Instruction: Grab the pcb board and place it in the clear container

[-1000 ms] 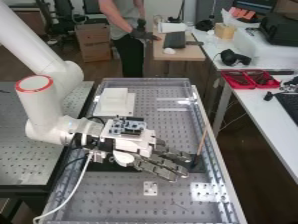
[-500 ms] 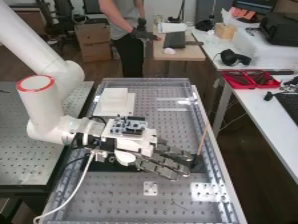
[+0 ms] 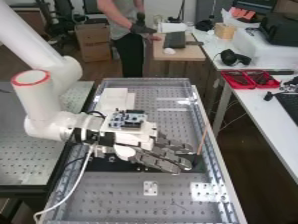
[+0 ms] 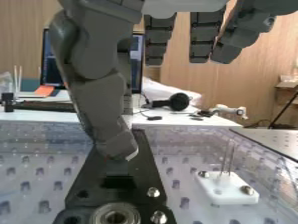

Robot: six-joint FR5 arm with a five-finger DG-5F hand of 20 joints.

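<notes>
Hand, mostly closed, fingers curled; the black plate beneath is partly hidden, and contact cannot be determined.

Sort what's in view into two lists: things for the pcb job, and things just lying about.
For the job:
- hand
- perhaps the circuit board atop the wrist, though it may be mounted there

Just lying about, apparently:
- headphones
- red trays
- cardboard boxes
- white pinned block

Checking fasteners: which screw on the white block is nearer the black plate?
The screw facing the black plate; the other screw sits across the white block.
</notes>
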